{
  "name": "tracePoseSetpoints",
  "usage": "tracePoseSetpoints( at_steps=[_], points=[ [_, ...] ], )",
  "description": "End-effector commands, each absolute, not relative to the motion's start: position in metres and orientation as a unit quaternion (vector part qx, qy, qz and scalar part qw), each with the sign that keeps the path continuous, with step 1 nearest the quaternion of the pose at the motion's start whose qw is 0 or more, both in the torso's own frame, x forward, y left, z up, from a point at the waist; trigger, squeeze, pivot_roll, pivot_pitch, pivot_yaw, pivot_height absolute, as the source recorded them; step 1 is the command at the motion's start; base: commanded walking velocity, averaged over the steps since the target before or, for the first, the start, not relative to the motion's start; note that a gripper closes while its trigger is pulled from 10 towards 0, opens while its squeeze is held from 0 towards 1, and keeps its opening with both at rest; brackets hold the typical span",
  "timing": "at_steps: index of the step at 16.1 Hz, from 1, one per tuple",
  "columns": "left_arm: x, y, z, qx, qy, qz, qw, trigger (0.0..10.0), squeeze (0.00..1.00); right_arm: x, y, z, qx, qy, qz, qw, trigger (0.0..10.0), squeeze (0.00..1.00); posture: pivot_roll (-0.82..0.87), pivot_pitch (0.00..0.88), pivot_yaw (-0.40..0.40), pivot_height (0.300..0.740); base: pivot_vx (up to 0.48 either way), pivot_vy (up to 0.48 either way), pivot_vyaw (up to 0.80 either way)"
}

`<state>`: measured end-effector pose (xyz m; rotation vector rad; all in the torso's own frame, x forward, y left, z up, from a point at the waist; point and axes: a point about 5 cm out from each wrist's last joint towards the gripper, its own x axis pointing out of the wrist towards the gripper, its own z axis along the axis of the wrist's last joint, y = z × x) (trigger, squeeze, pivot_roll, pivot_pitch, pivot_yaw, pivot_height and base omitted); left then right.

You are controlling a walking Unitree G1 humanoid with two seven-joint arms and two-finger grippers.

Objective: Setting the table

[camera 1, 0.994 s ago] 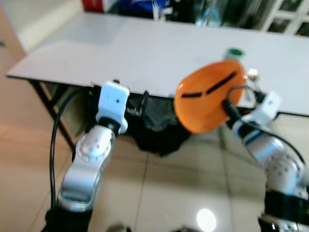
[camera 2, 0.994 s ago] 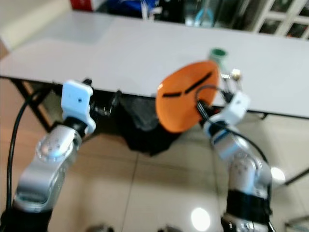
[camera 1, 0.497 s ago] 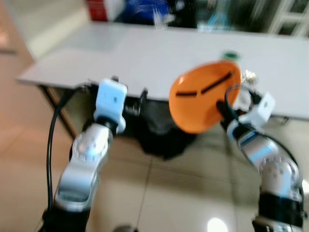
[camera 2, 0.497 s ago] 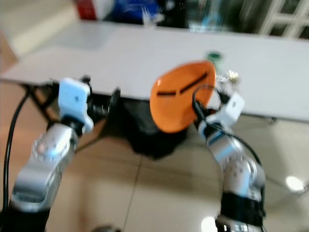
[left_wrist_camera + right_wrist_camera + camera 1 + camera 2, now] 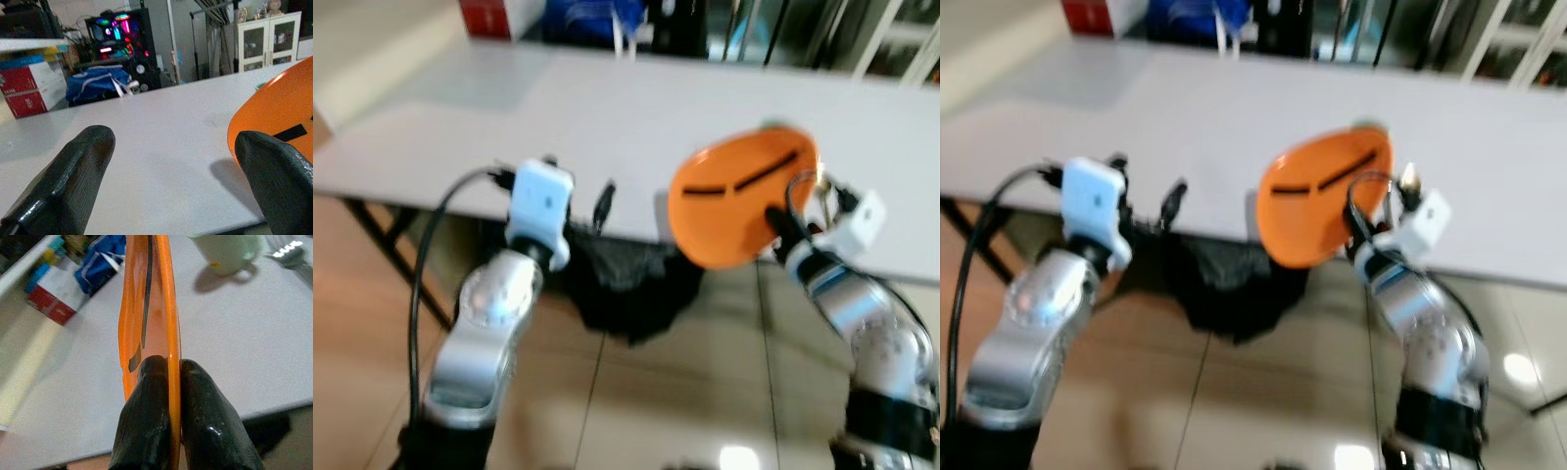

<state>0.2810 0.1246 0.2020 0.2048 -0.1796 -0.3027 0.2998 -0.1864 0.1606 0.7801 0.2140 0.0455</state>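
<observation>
Above white table (image 5: 607,117) edge, right tool (image 5: 164,382) clamping tilted orange plate (image 5: 739,206), left tool (image 5: 171,171) spread

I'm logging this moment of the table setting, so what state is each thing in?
Orange plate: held on edge, tilted, off the table, its rim pinched.
Right gripper: shut on the plate's rim.
Left gripper: open, holding nothing, at the table's near edge.
Mug: upright on the table, apart from the plate.
White table: plate not yet set on it.
</observation>
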Motion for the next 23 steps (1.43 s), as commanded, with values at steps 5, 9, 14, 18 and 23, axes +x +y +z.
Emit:
tracePoseSetpoints(
  at_steps=[5,9,14,18,23],
  points=[
    [0.276,0.125,0.209,0.088,-0.109,-0.173,0.975,10.0,0.0,0.293,-0.171,0.173,0.447,0.111,0.13,0.878,10.0,0.0,0.0,0.081,-0.012,0.74,0.243,0.0,-0.15],
    [0.261,0.121,0.202,0.087,-0.085,-0.273,0.954,10.0,0.0,0.298,-0.171,0.162,0.491,0.141,0.145,0.847,10.0,0.0,0.0,0.092,-0.015,0.74,0.0,0.0,0.0],
    [0.25,0.132,0.199,0.092,-0.062,-0.297,0.948,10.0,0.0,0.317,-0.175,0.149,0.554,0.158,0.126,0.808,10.0,0.0,0.02,0.108,-0.021,0.74,0.0,0.0,0.0],
    [0.246,0.127,0.198,0.087,-0.052,-0.32,0.942,10.0,0.0,0.335,-0.171,0.135,0.58,0.183,0.085,0.789,10.0,0.0,0.03,0.115,-0.021,0.74,0.0,0.0,0.0],
    [0.244,0.124,0.198,0.081,-0.049,-0.333,0.938,10.0,0.0,0.353,-0.179,0.126,0.598,0.181,0.026,0.781,10.0,0.0,0.03,0.116,-0.025,0.74,0.0,0.0,0.0]
  ],
)
